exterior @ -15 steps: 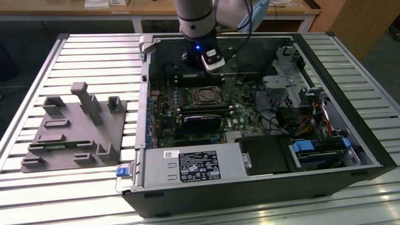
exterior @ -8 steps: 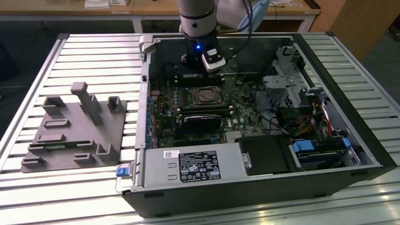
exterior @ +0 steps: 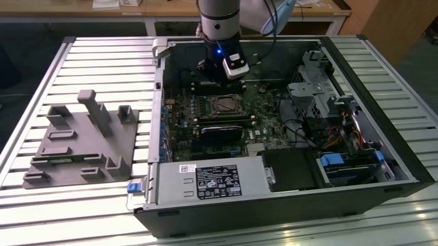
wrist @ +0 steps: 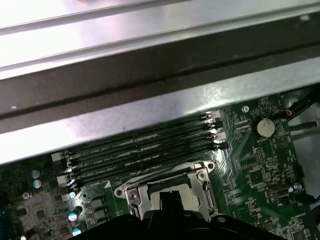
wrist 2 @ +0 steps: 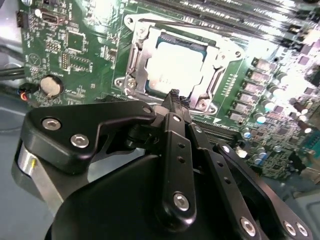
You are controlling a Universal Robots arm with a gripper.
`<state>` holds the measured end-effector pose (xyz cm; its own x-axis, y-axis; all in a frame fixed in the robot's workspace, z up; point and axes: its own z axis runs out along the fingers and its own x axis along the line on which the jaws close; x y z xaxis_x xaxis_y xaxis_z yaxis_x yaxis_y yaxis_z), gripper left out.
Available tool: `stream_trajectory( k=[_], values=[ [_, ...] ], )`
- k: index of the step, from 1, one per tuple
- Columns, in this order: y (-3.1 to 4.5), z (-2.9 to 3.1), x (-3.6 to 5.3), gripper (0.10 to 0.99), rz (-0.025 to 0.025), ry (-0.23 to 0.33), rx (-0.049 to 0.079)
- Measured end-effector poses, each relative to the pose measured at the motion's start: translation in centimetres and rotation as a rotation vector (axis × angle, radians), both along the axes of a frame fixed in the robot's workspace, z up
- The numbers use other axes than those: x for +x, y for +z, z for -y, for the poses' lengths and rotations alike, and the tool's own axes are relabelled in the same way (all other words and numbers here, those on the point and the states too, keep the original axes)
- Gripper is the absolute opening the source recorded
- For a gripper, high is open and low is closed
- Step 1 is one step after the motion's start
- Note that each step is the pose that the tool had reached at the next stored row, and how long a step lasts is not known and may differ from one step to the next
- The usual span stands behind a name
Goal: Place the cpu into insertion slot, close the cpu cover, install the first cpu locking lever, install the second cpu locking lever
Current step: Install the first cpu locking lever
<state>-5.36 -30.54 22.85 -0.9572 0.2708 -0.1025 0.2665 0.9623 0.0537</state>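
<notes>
The gripper (wrist 2: pixel 174 95) hangs inside the open computer case (exterior: pixel 383 154), its black fingers (wrist 2: pixel 176 130) pressed together to a single tip with nothing between them; in the second wrist view that tip sits just at the near edge of the insertion slot (wrist 2: pixel 131 65), close above the board without clearly touching it. Directly beyond the tip lies the cpu (wrist 2: pixel 175 67), its pale silver face bright under the light, seated flat in the socket; the cpu cover (wrist 2: pixel 212 82) lies down around it as a silver frame, the chip showing through its square cut-out. In the first wrist view the same socket (wrist: pixel 167 187) appears just past the gripper's dark body, with four long black memory slots (wrist: pixel 145 150) running parallel beyond it, and a coin cell battery (wrist: pixel 264 127) off to one side on the green motherboard (wrist: pixel 250 175). In the exterior view the arm (exterior: pixel 219 20) descends from above to the gripper (exterior: pixel 217 82), the socket (exterior: pixel 225 105) just below it; farther out, a silver-grey power supply box (exterior: pixel 219 181) with a black label sits at the case's near edge; outside the case, on the slatted metal worktop (exterior: pixel 102 56), rests a grey fixture block (exterior: pixel 82 143) towards the exterior view's left.
</notes>
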Motion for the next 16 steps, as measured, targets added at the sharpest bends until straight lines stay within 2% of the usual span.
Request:
stream_trajectory(
  k=[1,3,10,16],
  values=[
    [0.0,0.05,0.04,0.106,-0.0048,0.0,-0.003],
    [-0.01,0.19,0.08,0.106,-0.01,-0.001,-0.006],
    [-0.05,0.54,0.23,0.106,-0.0111,-0.003,-0.01],
    [-0.18,1.26,0.79,0.106,-0.0148,-0.003,-0.01]
  ],
)
